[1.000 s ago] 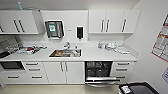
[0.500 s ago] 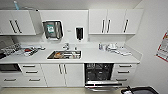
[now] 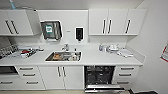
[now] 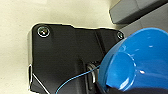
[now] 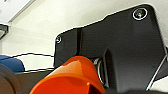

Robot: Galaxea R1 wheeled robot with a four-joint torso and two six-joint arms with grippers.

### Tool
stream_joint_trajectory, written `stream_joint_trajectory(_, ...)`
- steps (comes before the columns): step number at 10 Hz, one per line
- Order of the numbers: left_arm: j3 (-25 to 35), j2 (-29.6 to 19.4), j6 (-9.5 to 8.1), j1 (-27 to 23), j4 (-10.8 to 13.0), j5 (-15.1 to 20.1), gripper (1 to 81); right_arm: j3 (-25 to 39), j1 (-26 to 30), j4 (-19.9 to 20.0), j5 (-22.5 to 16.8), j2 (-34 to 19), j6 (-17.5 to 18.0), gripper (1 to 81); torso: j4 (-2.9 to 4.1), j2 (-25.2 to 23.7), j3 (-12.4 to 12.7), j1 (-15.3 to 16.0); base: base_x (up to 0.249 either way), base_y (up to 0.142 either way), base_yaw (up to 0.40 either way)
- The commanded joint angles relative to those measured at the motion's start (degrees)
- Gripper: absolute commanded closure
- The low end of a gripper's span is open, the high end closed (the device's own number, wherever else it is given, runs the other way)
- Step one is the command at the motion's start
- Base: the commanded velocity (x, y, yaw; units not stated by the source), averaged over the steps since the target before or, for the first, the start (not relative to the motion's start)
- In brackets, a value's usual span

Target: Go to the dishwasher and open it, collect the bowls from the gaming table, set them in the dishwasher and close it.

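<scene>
The dishwasher stands open under the white counter, right of the sink, showing its dark inside and racks. Its door is folded down toward the floor. In the left wrist view a bright blue bowl fills the space beside the dark plate, and my left gripper is shut on it at its lower rim. In the right wrist view an orange-red bowl sits close to the camera, with my right gripper shut on it. The gaming table is out of view.
A sink holding dishes is set in the counter. White cupboards and drawers flank the dishwasher. A dish rack stands at the counter's left, small items at its right. A wall closes the right side.
The kitchen front sits slightly lower and larger in the head view, so the camera has moved. The dishwasher stays open.
</scene>
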Motion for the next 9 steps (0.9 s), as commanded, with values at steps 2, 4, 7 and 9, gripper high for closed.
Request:
stream_joint_trajectory(2, 0.20, -1.01, -0.13, -1.99, -0.22, 1.11, 81.1, 0.39, 1.68, -0.50, -1.37, -0.88, 0.02, 81.1, 0.00, 0.00, -0.02, 0.00, 0.141, 0.000, 0.000)
stream_joint_trajectory(4, 0.20, -1.01, -0.13, -1.99, -0.22, 1.11, 81.1, 0.39, 1.68, -0.50, -1.37, -0.88, 0.02, 81.1, 0.00, 0.00, 0.00, -0.05, 0.141, 0.000, 0.000)
stream_joint_trajectory(7, 0.20, -1.10, -0.13, -1.99, -0.22, 1.11, 81.1, 0.30, 1.59, -0.50, -1.37, -0.88, 0.02, 81.1, 0.00, 0.09, -0.04, 0.04, 0.139, 0.000, 0.000)
stream_joint_trajectory(9, 0.20, -1.10, -0.13, -1.99, -0.22, 1.11, 81.1, 0.30, 1.51, -0.50, -1.37, -0.88, 0.02, 81.1, 0.00, -0.05, 0.00, -0.07, 0.136, 0.000, 0.000)
